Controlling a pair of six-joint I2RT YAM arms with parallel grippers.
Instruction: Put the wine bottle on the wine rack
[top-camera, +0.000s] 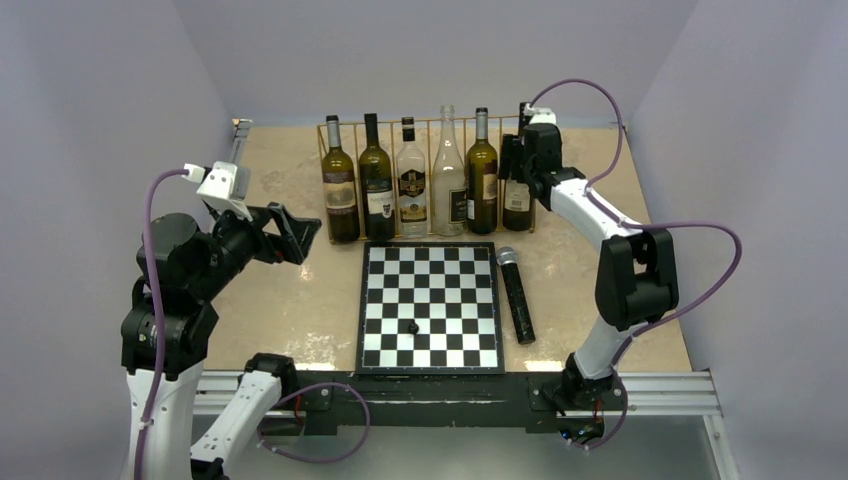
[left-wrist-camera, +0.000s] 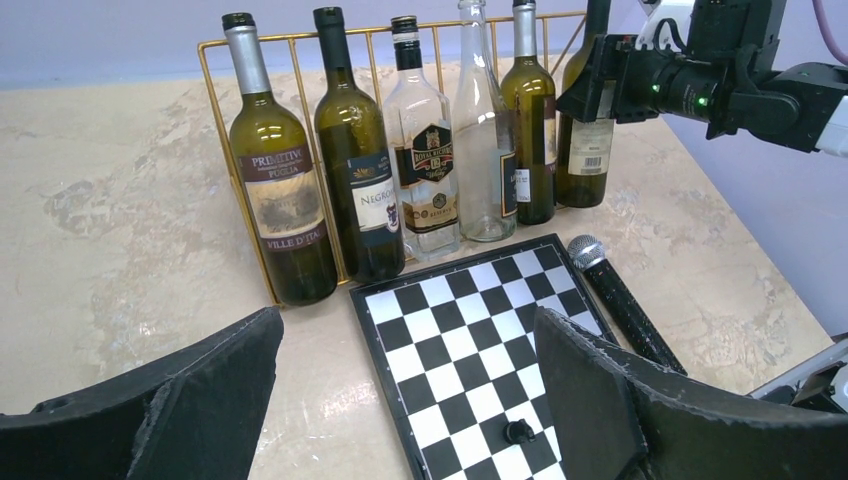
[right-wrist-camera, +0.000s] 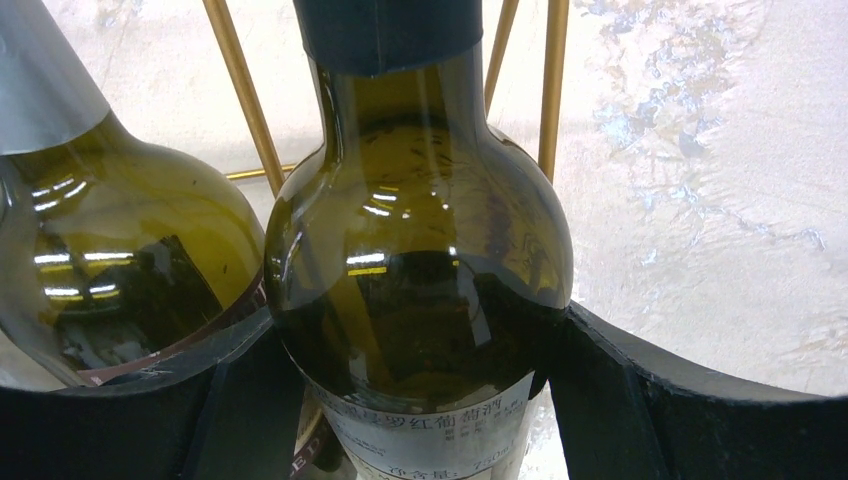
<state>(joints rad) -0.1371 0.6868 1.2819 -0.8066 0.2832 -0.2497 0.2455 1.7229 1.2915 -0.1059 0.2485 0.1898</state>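
Note:
The gold wire wine rack (top-camera: 425, 122) runs along the back of the table with several bottles upright in a row. At its right end stands a dark green wine bottle (top-camera: 517, 205) with a white label, its base level with its neighbours. My right gripper (top-camera: 520, 150) is shut on that bottle at the shoulder. In the right wrist view both fingers (right-wrist-camera: 620, 400) press the wine bottle (right-wrist-camera: 420, 250), with the rack's bars (right-wrist-camera: 240, 90) behind it. My left gripper (left-wrist-camera: 410, 330) hangs open and empty over the table's left side, near the chessboard's corner.
A black-and-white chessboard (top-camera: 430, 300) lies in front of the rack with one small black piece (top-camera: 412, 326) on it. A black microphone (top-camera: 517, 295) lies to the board's right. In the left wrist view the right arm (left-wrist-camera: 760, 90) reaches in beside the wine bottle (left-wrist-camera: 585, 150).

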